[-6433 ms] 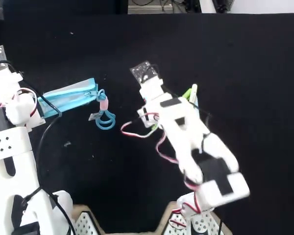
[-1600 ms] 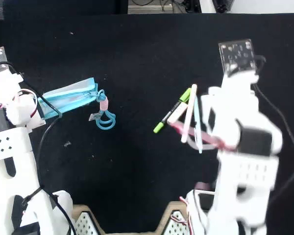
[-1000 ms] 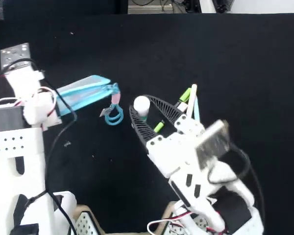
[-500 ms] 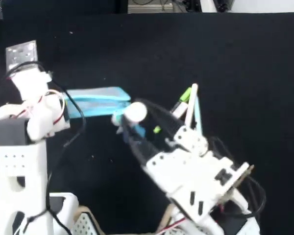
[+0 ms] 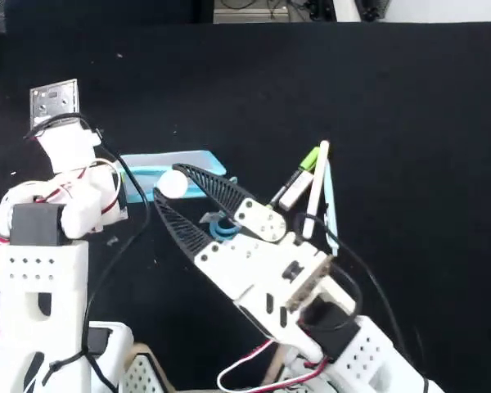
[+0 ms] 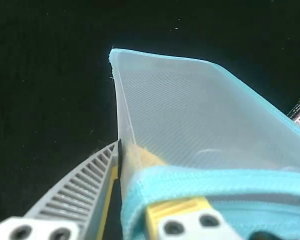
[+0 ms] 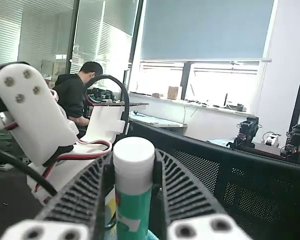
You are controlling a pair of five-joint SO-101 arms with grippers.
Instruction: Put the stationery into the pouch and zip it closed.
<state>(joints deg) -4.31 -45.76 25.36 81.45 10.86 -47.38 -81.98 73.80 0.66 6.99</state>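
Black cloth table, two arms at its near edge; office windows showed behind in the right wrist view.

1. Right gripper: black ribbed jaws pinched on a glue stick, white cap outward and teal body between the jaws. From above, the cap hung over the near edge of the pouch.
2. Zip pull: blue ring, lying under the right gripper's jaws, towards its wrist.
3. Pouch: pale blue mesh with teal zip tape, stretching away from the left gripper and directly ahead of the right gripper's load. No item could be made out inside; whether the zip stood open could not be told.
4. Left gripper: closed on the pouch's end at the zip tape, holding it up for loading.
5. Loose stationery: green marker, white pen and pale blue pen, bunched on the cloth beside the right arm, well behind its jaws.

Progress, as judged: early. First item was at the pouch, not yet inside. Three pens still lay loose on the cloth.
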